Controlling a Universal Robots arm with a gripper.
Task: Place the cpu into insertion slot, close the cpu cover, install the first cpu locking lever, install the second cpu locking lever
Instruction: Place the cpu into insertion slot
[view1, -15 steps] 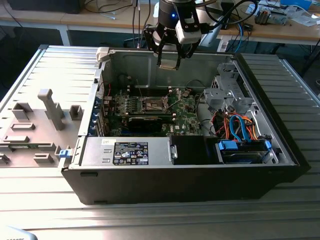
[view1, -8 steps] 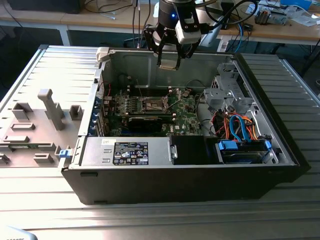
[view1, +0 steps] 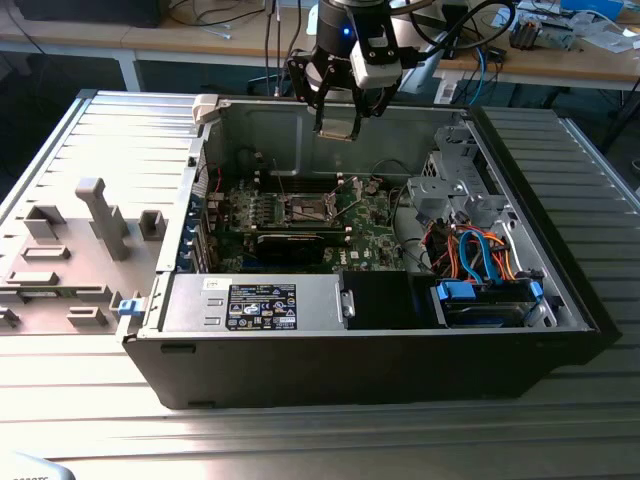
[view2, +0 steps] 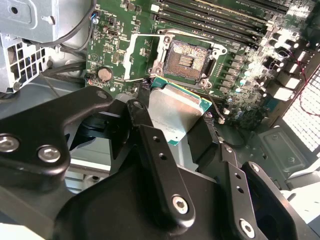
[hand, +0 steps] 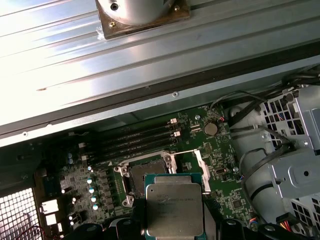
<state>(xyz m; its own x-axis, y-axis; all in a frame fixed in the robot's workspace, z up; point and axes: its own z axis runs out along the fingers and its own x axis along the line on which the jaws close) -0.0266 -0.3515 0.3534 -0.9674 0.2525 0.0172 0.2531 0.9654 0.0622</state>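
My gripper (view1: 338, 122) hangs above the open computer case, shut on the cpu (view1: 339, 130), a flat square chip with a silvery top. In both wrist views the cpu (view2: 176, 111) (hand: 174, 209) sits between the black fingers (view2: 150, 145), well above the green motherboard (view1: 365, 232). The insertion slot (view2: 187, 60) (hand: 143, 173) lies uncovered below, its dark contact field showing. The cpu cover (view2: 138, 56) (hand: 192, 167), a thin silver frame, stands swung open beside the slot. In the exterior view the slot (view1: 305, 208) is in the board's middle, lower than the gripper.
The case walls (view1: 270, 125) surround the board. A silver-grey power supply (view1: 265, 303) and a blue drive bay (view1: 485, 300) with orange and blue cables line the near side. Long memory slots (view2: 225, 20) run beside the socket. Grey fixtures (view1: 100, 215) stand on the table at the exterior view's left.
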